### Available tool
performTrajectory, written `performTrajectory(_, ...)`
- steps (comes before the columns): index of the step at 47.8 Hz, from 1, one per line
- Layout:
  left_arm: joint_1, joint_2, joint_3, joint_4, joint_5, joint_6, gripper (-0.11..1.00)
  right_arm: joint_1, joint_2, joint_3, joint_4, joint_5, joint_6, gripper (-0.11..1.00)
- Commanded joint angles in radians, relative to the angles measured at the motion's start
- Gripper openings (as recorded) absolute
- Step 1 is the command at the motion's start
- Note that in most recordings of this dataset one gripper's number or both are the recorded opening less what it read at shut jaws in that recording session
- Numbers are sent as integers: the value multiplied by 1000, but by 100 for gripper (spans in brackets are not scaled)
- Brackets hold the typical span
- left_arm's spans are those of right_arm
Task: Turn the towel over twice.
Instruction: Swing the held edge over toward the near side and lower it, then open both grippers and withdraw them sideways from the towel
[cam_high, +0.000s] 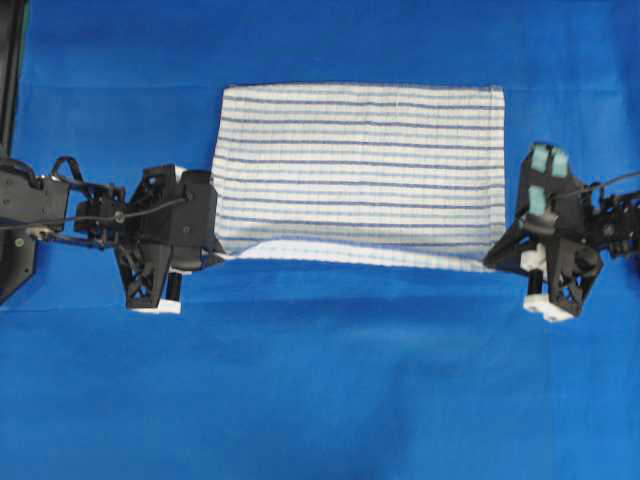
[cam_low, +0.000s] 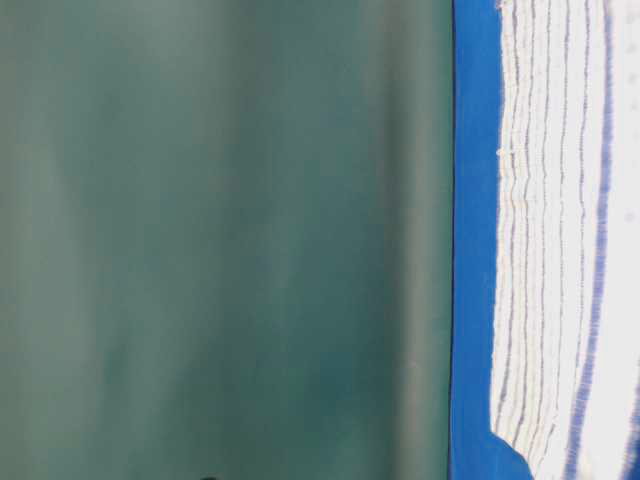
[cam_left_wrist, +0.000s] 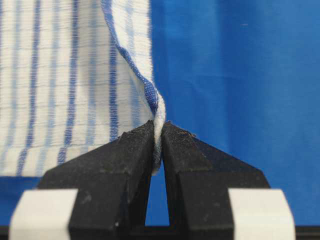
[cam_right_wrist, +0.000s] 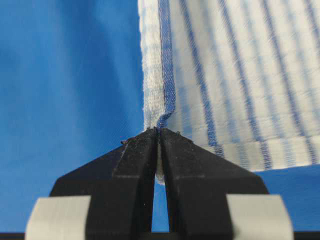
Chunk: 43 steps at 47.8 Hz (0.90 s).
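Towel (cam_high: 360, 165) near edge was lifted off the table covering (cam_high: 320, 380); I had left gripper (cam_left_wrist: 158, 131) and right gripper (cam_right_wrist: 158, 132) pinched tight on its near corners.

Overhead looks straight down; table-level sits low, sideways; wrist cameras peer close; all share the towel (cam_high: 360, 170).

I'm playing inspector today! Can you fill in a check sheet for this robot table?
Surface: blue table cover, smooth, a few faint creases.
Job's things: striped towel lying mostly flat; its near edge is lifted at both corners.
Clutter: nothing seen.
Grippers: left hand shut on the towel's near left corner; right hand shut on the near right corner.
Cables: thin black wires along the left arm and by the right arm, clear of the towel.
Surroundings: plain green backdrop behind the table.
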Motion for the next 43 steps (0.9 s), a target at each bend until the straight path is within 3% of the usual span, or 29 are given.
performTrajectory(1, -20, 9, -15, -2, -15, -12, 3, 31, 15, -25, 3, -9, 17, 5)
performTrajectory(10, -48, 37, -28, -2, -15, -34, 3, 74, 34, -31, 3, -6, 54, 5)
performTrajectory(26, -69, 44, -35, -2, -15, -34, 8, 77, 38, -34, 0, 51, 75, 6)
performTrajectory(31, -69, 49, -43, -2, -15, -34, 25, 75, 40, -35, 0, 49, 77, 8)
performTrajectory(39, -67, 44, -49, -2, 2, -21, 73, 75, 37, -43, -8, 43, 77, 57)
performTrajectory(43, -61, 26, -55, -2, 20, -15, 88, 75, 23, -55, -31, 48, 75, 67)
